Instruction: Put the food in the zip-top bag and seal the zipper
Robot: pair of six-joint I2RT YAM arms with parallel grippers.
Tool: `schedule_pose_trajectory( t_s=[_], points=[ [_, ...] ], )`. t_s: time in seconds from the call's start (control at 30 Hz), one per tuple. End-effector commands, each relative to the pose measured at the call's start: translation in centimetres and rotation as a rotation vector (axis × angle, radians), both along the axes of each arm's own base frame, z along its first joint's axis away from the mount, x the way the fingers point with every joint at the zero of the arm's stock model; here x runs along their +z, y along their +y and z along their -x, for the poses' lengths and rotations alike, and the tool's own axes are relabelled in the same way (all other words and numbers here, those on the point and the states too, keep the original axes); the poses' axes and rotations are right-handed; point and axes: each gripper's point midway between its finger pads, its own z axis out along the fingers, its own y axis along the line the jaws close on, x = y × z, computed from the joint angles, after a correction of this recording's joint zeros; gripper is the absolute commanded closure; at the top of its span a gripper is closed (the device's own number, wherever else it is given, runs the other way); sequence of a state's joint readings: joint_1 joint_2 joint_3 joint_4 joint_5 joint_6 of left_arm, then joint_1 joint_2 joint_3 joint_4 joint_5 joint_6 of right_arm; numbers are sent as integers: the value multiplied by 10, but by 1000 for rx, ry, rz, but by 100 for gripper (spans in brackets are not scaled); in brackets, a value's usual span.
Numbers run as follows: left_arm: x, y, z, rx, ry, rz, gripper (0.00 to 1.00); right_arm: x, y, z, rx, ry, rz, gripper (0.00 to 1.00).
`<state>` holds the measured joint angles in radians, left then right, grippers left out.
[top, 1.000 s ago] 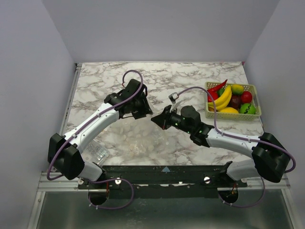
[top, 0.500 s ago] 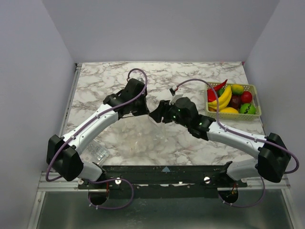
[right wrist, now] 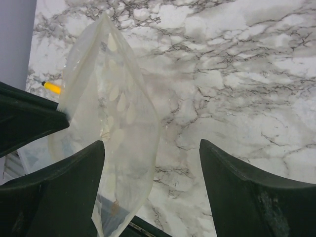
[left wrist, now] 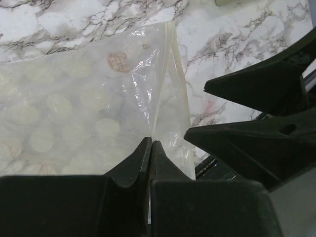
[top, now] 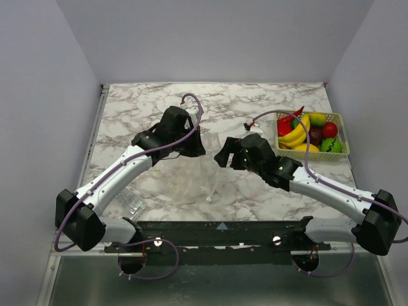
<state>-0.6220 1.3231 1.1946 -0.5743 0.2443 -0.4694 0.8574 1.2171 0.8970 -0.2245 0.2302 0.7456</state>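
The clear zip-top bag [top: 205, 178] hangs over the middle of the marble table. My left gripper [top: 195, 144] is shut on its top edge; in the left wrist view the jaws [left wrist: 150, 144] pinch the plastic, and the pale zipper [left wrist: 180, 84] strip runs along the bag's [left wrist: 89, 108] right side. Just right of the bag, my right gripper [top: 223, 157] is open. In the right wrist view its fingers [right wrist: 152, 143] stand wide apart, with the bag [right wrist: 116, 118] drooping in front of the left finger. The food [top: 294, 134], a banana, chili and round fruits, lies in a basket.
The pale mesh basket [top: 345, 135] stands at the table's right edge. A small crinkly clear packet [top: 131, 205] lies near the front left, under the left arm. Grey walls close in the table on three sides.
The left gripper has shut on the bag's top edge. The right gripper has opened, let go of the bag and drawn back to the right.
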Motion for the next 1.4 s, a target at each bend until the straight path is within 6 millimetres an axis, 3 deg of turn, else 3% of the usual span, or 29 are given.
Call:
schedule_pose_trajectory(
  t_s=[0.0, 0.2, 0.3, 0.37, 0.5, 0.6, 0.87, 1.0, 1.2, 1.3, 1.37],
  points=[
    [11, -8, 9, -93, -34, 46, 100, -10, 5, -1, -17, 22, -49, 25],
    [17, -9, 14, -112, -52, 78, 100, -3, 31, -2, 62, 17, -134, 54],
    [16, -4, 10, -89, -68, 51, 100, 2, 37, -3, 49, 28, -185, 83],
    [14, 0, 7, -60, -78, 28, 91, 2, 37, -5, 3, 57, -222, 99],
    [16, 11, 1, -15, -114, -18, 71, 12, 39, -11, -71, 84, -310, 99],
    [19, 14, 0, -8, -144, -35, 62, 15, 37, -15, -122, 102, -344, 99],
    [17, 23, -6, -1, -196, -133, 59, 19, 35, -21, -181, 118, -361, 100],
    [14, 20, -5, -24, -195, -144, 63, 25, 38, -20, -160, 112, -366, 99],
    [2, 24, -3, -29, -186, -240, 100, 19, 39, -15, -88, 80, -311, 99],
    [-2, 30, 0, -13, -138, -291, 100, 10, 27, -15, -65, 39, -186, 96],
    [-3, 33, 2, -15, -110, -326, 100, 2, 12, -19, -94, 18, -80, 85]
  ],
)
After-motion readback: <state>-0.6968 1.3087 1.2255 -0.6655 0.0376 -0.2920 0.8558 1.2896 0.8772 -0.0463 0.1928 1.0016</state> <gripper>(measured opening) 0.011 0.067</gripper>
